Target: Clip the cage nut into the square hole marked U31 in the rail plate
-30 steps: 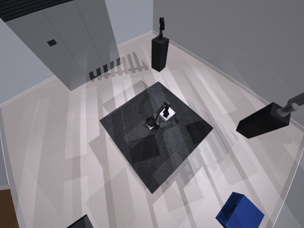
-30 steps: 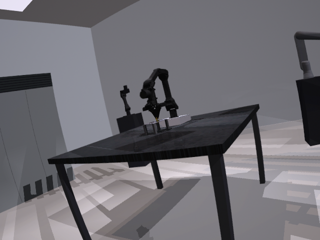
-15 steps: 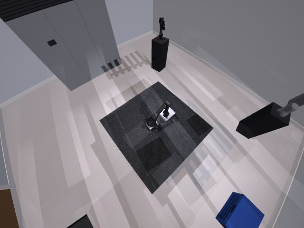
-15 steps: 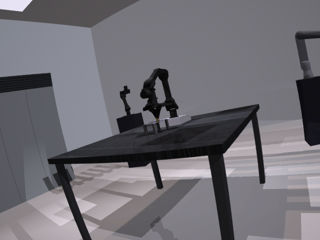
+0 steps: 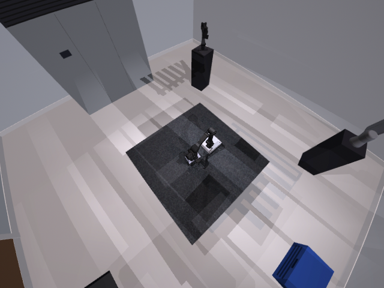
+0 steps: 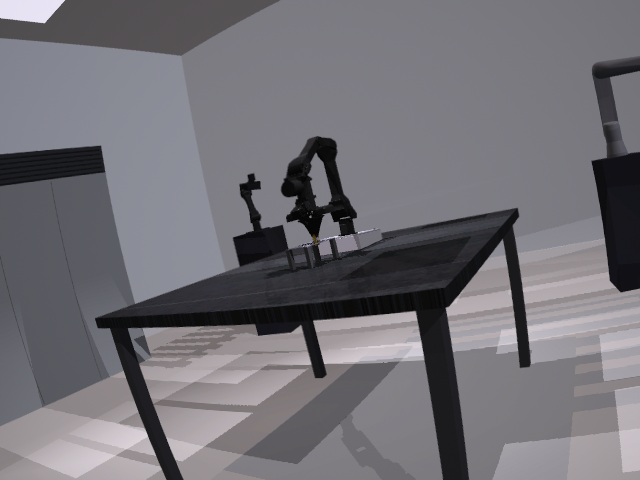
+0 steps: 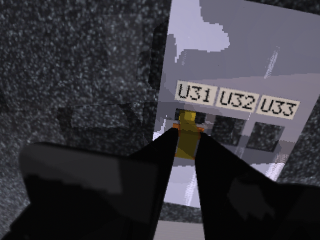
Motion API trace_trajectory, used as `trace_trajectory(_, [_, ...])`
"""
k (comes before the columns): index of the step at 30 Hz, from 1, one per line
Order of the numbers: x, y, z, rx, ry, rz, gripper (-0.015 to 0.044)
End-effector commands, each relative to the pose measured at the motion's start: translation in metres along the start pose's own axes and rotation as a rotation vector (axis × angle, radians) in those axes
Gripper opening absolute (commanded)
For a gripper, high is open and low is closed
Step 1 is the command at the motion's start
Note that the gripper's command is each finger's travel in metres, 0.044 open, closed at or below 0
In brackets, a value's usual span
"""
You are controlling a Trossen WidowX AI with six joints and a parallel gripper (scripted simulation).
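The yellow cage nut point(image 7: 187, 145) point(image 6: 315, 239) is between the fingertips of my gripper point(image 7: 186, 137) point(image 6: 314, 236), which is shut on it. Small orange parts show at both sides of the nut, against the fingertips. In the wrist view the nut's far end overlaps the square hole marked U31 point(image 7: 200, 119), in the pale rail plate point(image 7: 200, 65) point(image 6: 298, 249). The nut is at or just above the plate; how far it reaches into the hole cannot be told. The fingers hide the near part of the plate and the nut's sides.
Square holes U32 point(image 7: 228, 130) and U33 point(image 7: 265, 136) lie right of U31. The rail plate stands on short legs on the dark table point(image 6: 206, 297) point(image 5: 173, 198). The arm's white base block point(image 6: 369, 237) is close behind the plate.
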State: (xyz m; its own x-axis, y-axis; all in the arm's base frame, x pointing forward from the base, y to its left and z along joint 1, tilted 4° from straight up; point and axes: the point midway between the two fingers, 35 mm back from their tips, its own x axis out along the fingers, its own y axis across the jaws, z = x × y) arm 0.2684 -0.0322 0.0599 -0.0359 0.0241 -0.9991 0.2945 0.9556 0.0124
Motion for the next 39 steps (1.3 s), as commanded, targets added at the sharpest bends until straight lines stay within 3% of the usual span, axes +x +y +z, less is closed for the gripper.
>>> trace_trajectory(1, [0.0002, 0.0, 0.0005, 0.006, -0.002, -0.005, 0.0036])
trace_trajectory(39, [0.0017, -0.0008, 0.0004, 0.006, -0.002, 0.041, 0.0036])
